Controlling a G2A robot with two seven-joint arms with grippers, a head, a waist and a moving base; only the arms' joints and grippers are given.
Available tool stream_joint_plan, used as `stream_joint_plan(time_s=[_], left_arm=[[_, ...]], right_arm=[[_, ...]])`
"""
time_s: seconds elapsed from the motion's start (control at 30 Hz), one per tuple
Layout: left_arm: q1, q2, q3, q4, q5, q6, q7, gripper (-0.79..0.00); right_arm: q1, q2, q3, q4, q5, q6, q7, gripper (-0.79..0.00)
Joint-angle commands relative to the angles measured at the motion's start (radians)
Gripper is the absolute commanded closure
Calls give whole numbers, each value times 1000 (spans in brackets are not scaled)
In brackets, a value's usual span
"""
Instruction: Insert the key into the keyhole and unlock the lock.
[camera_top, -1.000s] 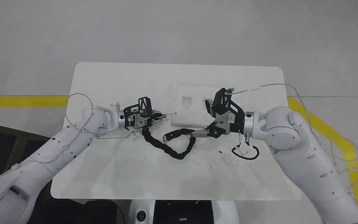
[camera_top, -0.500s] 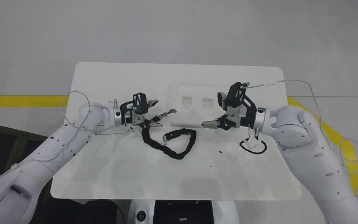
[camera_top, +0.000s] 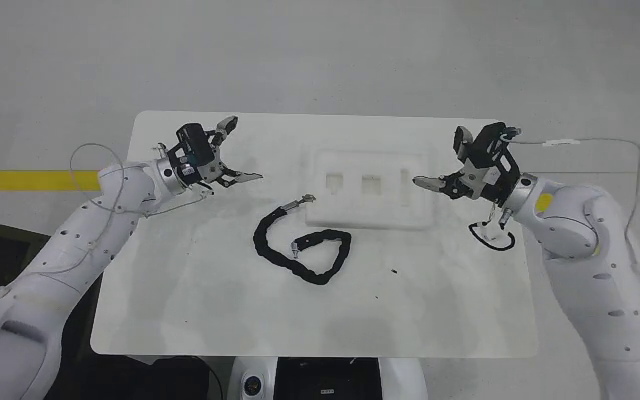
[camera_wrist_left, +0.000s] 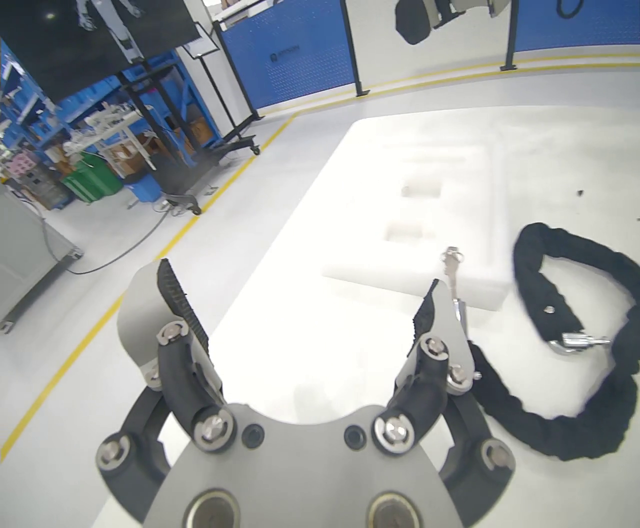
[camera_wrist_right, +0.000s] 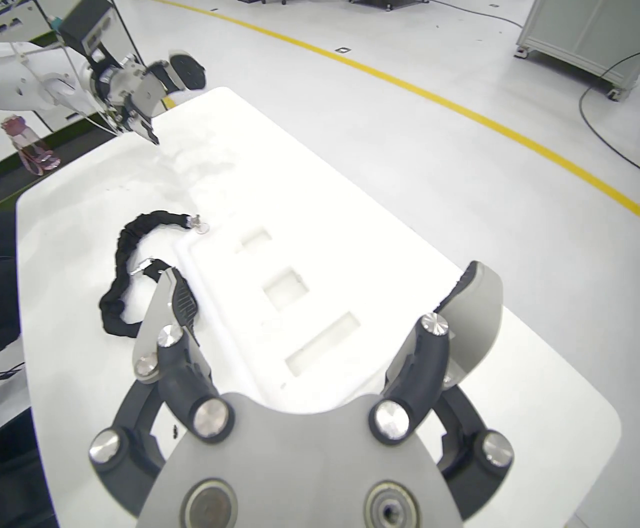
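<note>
A black fabric-covered chain lock (camera_top: 318, 268) lies curled on the white table (camera_top: 200, 300), in front of a foam tray (camera_top: 400, 208). A small metal key (camera_top: 296, 206) sticks out of one chain end beside the tray's edge. The other end, a bare metal pin (camera_top: 298, 243), lies apart from it. My left gripper (camera_top: 240, 150) hangs open and empty over the table's far left. My right gripper (camera_top: 440, 158) is open and empty past the tray's right end. In the left wrist view the key (camera_wrist_left: 452, 270) and chain (camera_wrist_left: 580, 430) lie beyond the open gripper (camera_wrist_left: 300, 290). The right wrist view has the chain (camera_wrist_right: 120, 240) beyond the open gripper (camera_wrist_right: 325, 280).
The white foam tray (camera_wrist_right: 240, 320) has three rectangular recesses and takes up the table's far middle. A loop of black cable (camera_top: 492, 236) hangs by the right arm. The left gripper (camera_wrist_right: 145, 100) is over the far corner in the right wrist view.
Both grippers have let go of the chain's ends and drawn back, the left toward the far left, the right toward the right. The chain now lies loose with its ends apart.
</note>
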Motion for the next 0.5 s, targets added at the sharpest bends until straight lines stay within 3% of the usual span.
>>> stream_joint_plan(time_s=[0.0,0.47], left_arm=[[-6,-1,-15,10,12,21,7,-785],[-62,-14,-87,71,32,-5,-27,-785]], right_arm=[[10,1,11,28,-35,5,-27,-785],[70,8,53,111,-241,61,-109,-785]])
